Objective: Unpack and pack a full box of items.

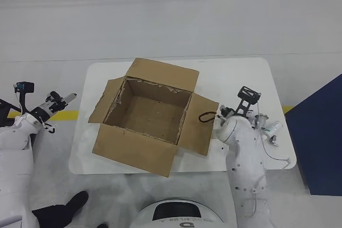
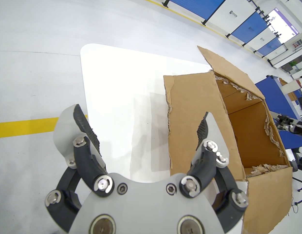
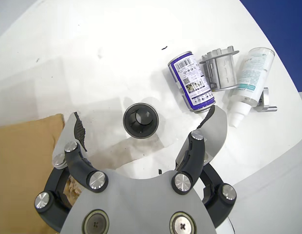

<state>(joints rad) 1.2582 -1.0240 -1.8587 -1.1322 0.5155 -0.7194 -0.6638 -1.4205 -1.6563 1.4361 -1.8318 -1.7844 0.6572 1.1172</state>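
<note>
The open box point(image 1: 151, 117) sits on the counter point(image 1: 245, 74) just ahead of the left hand point(image 2: 142, 118) — spread, empty. The right hand point(image 3: 144, 120) — also spread — hangs over a black cup point(image 3: 140, 121), a can point(image 3: 191, 81) lying beside one fingertip.

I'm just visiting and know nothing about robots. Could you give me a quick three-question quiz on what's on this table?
1. True or false: the cardboard box has nothing inside.
2. The purple can is: A) standing in the box; B) lying on the table beside the grey metal part; C) held by a gripper.
3. Fill in: the fingers of the right gripper are ____ (open or shut).
Key: 1 true; 2 B; 3 open.
</note>
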